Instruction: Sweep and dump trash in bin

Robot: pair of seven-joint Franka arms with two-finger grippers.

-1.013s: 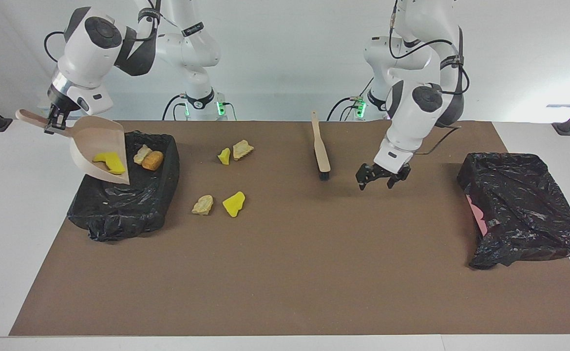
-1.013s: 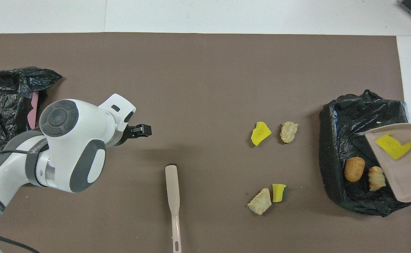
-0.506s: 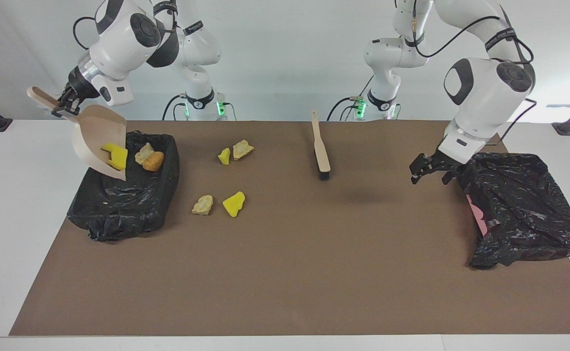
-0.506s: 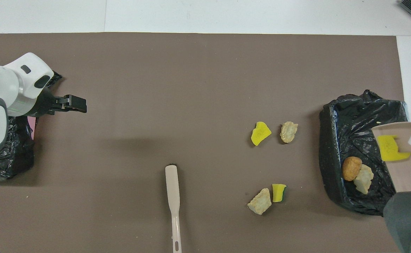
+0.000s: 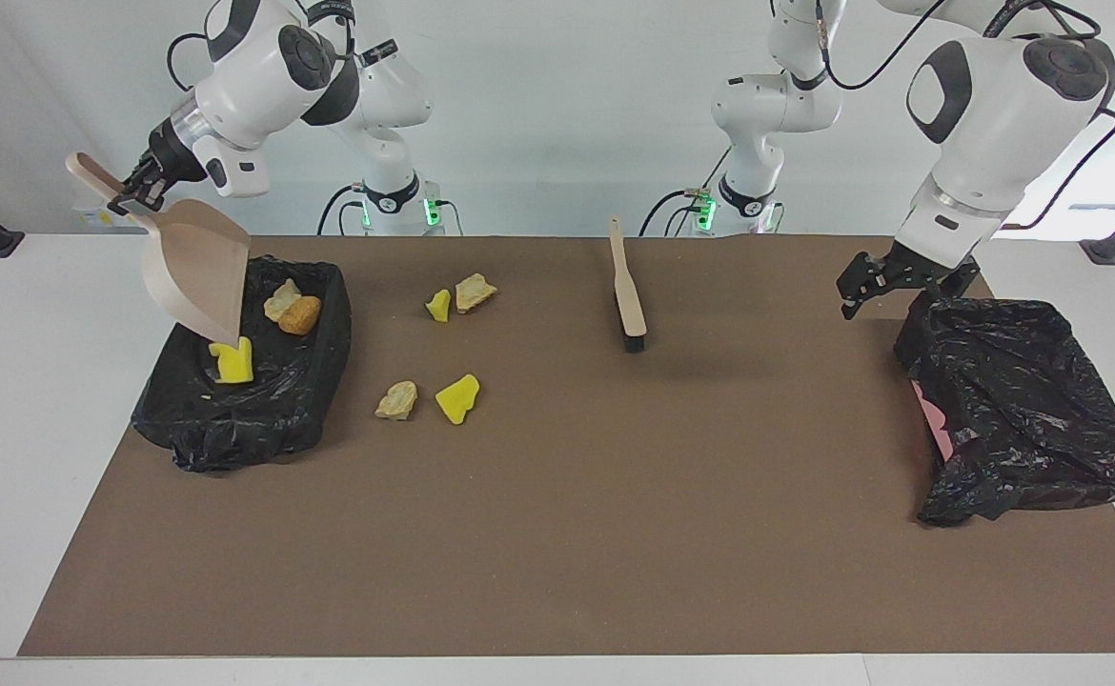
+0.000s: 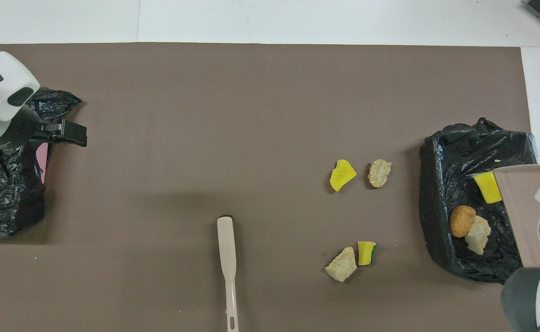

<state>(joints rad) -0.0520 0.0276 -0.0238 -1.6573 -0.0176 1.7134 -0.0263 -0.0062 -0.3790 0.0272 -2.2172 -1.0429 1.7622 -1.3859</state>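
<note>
so the yellow sponge chunk point(image 5: 232, 362) has just slid off the dustpan point(image 5: 197, 272) and lies on the black liner inside the bin point(image 5: 310, 410) at the right arm's end of the table. half a second back it was clinging near the pan's lower lip; a second back it sat well up in the scoop. the pan is tipped steeper now, lip down over the bin and empty as far as i can see.

right gripper point(image 5: 135, 193) clamped on the dustpan handle, up over the bin's outer edge. two earlier lumps, a golden-brown one point(image 5: 299, 314) and a pale tan one point(image 5: 280, 300), sit together in the bin's corner nearer the robots. that makes three in.

four scraps remain on the brown mat point(image 5: 557, 534): a yellow chunk point(image 5: 438, 305) touching a tan lump point(image 5: 475, 292) nearer the robots, and a tan lump point(image 5: 396, 400) just beside a yellow chunk point(image 5: 457, 398) farther out. none of them shifted.

left gripper point(image 5: 864, 283) jaws spread, holding nothing. a second ago it hung over the mat near the brush point(image 5: 628, 297); it has since swung away and up to the corner of the second black bag point(image 5: 1024, 410) at its own end. brush lies untouched.

judgement: this dump is done; another sweep is needed for the four left.
</note>
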